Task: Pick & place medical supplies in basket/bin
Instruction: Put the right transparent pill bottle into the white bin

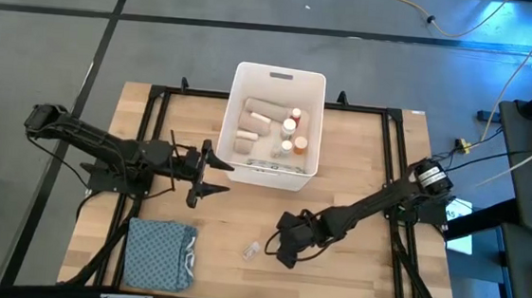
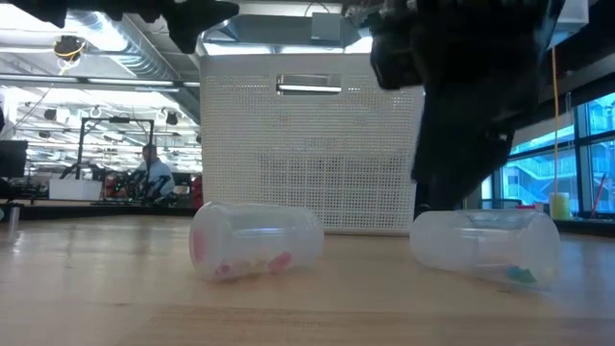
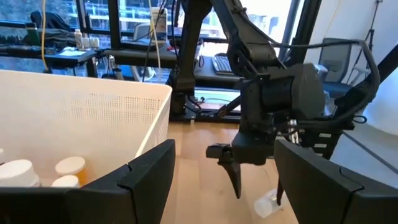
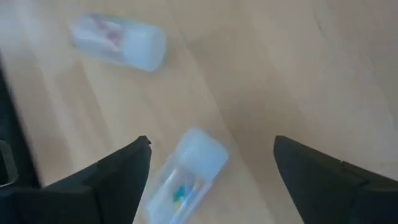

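Two clear vials lay on their sides on the surface (image 1: 360, 156): a pink-filled vial (image 2: 256, 242) and a teal-filled vial (image 2: 486, 247), each with its long axis roughly across the low view. Directly above the teal-filled vial (image 4: 186, 175) hung the right gripper (image 4: 208, 168), fingers spread wide and holding nothing; the vial's long axis ran slanted between them. The pink-filled vial (image 4: 118, 40) lay just ahead of that gripper. Beyond stood the bin (image 1: 279, 76), with the released left gripper (image 1: 202, 173) beside its near corner.

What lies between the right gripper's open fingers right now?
In the right wrist view, the right gripper hangs over bare wood with one clear vial lying between its fingers; the second vial lies beyond.
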Motion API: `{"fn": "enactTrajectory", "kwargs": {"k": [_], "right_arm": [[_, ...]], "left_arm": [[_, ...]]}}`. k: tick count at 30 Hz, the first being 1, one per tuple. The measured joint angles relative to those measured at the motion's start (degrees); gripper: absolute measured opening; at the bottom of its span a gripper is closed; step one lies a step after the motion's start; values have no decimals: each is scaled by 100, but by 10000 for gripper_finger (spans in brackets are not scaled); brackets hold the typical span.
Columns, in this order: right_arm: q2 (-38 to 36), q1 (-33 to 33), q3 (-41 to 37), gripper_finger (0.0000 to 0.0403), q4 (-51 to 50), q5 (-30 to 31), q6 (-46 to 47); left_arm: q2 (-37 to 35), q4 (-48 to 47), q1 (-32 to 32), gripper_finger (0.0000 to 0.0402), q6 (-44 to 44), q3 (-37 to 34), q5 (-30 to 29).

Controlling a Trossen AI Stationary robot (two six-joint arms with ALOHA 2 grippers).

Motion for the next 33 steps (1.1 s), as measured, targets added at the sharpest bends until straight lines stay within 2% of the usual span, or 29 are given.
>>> {"fn": "enactTrajectory", "kwargs": {"k": [12, 24, 29, 33], "right_arm": [[440, 31, 7, 305, -35, -52, 103], [440, 39, 9, 200, -257, -65, 131], [445, 39, 51, 167, -329, -69, 183], [493, 106, 406, 149, -443, -9, -123]], "left_arm": [[0, -71, 0, 265, 0, 0, 0], [0, -70, 0, 265, 0, 0, -13], [0, -77, 0, 265, 0, 2, -13], [0, -103, 0, 265, 0, 2, -15]]}}
